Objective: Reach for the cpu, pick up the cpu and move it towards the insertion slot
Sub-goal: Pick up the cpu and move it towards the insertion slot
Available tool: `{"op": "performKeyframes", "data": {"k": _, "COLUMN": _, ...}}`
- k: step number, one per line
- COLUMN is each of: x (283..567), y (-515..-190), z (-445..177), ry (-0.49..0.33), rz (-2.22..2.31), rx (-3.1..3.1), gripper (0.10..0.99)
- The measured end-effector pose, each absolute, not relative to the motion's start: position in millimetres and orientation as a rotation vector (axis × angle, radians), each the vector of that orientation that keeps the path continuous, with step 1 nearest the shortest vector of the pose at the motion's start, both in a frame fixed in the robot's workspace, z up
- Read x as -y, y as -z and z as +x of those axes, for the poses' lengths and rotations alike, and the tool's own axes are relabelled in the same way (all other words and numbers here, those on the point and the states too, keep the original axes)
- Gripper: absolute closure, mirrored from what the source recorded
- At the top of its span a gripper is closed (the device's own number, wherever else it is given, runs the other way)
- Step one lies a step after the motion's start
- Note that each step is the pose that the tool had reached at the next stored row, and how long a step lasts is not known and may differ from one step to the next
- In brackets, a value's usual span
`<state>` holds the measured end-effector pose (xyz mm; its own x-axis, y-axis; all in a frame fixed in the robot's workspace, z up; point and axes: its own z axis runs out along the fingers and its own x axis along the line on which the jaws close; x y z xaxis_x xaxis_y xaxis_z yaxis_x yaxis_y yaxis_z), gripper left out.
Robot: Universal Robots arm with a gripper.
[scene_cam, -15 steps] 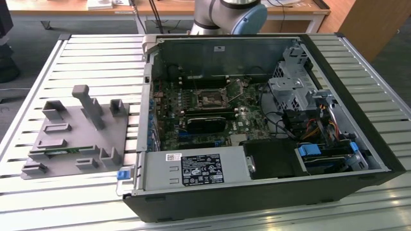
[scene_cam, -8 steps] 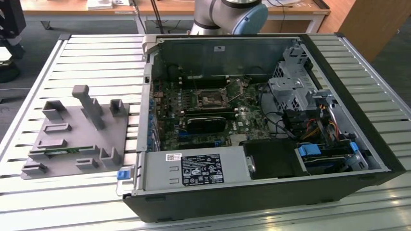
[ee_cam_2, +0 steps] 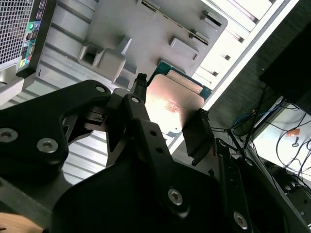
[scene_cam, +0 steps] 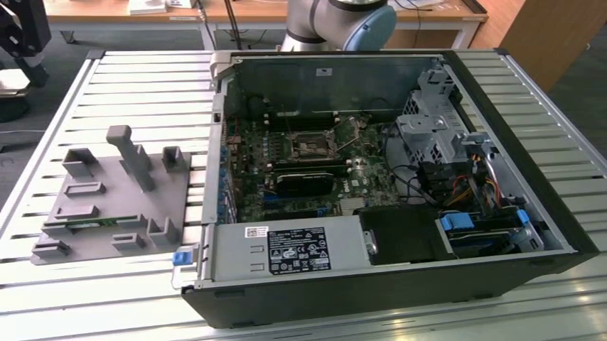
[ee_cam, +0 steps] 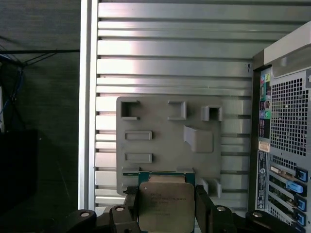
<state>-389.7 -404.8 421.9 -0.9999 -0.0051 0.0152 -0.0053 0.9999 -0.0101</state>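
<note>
The gripper (ee_cam: 166, 209) had its two black fingers (ee_cam_2: 197, 133) clamped on opposite edges of the cpu (ee_cam: 165, 206), and in both wrist views the chip hung lifted above the grey holder tray (ee_cam: 165, 141) on the slatted metal table (ee_cam: 170, 58). In the exterior view, the insertion slot (scene_cam: 309, 147) sat inside the open computer case (scene_cam: 379, 284), well apart to the tray's right.
</note>
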Motion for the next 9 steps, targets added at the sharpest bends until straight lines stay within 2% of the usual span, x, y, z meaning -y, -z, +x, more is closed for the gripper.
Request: {"op": "performKeyframes", "data": {"k": 9, "x": 404.7, "y": -422.0, "z": -381.2, "ry": -0.016, "rz": 0.008, "rx": 3.126, "gripper": 0.541}}
